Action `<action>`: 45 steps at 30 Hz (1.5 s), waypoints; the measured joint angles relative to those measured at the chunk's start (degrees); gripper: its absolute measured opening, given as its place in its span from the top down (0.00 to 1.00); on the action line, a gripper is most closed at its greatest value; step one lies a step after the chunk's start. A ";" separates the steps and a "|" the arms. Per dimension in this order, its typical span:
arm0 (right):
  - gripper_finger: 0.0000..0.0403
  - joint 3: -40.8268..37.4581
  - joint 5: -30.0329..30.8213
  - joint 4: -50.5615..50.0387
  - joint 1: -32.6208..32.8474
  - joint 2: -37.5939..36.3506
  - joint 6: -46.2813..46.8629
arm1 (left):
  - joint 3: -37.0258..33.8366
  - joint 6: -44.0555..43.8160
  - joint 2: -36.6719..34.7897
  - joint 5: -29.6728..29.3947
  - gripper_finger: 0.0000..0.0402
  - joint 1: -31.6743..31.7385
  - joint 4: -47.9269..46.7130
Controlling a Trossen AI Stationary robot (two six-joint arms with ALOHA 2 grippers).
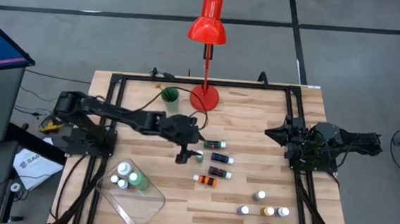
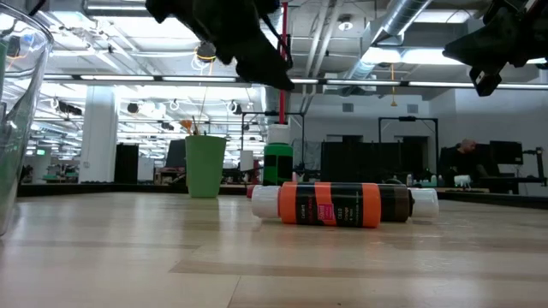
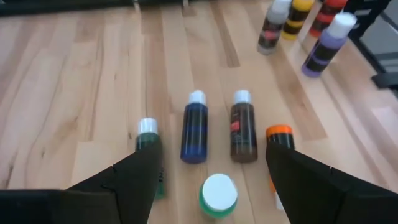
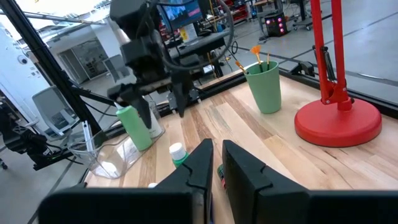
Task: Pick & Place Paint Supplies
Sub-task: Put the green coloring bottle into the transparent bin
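Paint bottles (image 1: 217, 165) mid-table, clear of edges

Overhead, table-level and two wrist cameras share the tabletop (image 1: 257, 109).

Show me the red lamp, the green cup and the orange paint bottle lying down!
red lamp (image 1: 207, 24): high view, on its shade.
green cup (image 2: 205, 167): low view, on its side wall.
orange paint bottle (image 2: 330, 204): low view, on its labelled middle.

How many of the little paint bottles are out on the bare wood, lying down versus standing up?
Bottles lying down: 4
Bottles standing up: 6
Total: 10
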 joint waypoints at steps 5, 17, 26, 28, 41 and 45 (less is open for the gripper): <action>0.92 0.00 0.00 0.00 -0.02 0.00 0.01 | 0.02 2.08 2.53 1.27 0.31 0.00 1.03; 0.92 0.00 0.00 0.00 -0.02 0.00 0.01 | -0.27 4.86 5.69 2.34 0.31 -0.78 2.01; 0.92 -0.02 0.00 -0.08 0.00 0.00 -0.01 | -0.31 5.39 8.39 0.58 0.31 -1.70 1.97; 0.92 -0.02 0.00 -0.07 -0.01 0.00 0.00 | -0.33 5.40 8.29 -0.15 0.31 -1.70 2.17; 0.92 -0.02 0.00 -0.04 0.00 0.00 0.01 | -0.33 5.56 8.33 -0.26 0.35 -1.88 1.68; 0.92 -0.02 0.00 -0.04 -0.02 0.00 -0.01 | -0.33 5.56 8.33 -0.28 0.43 -1.88 1.27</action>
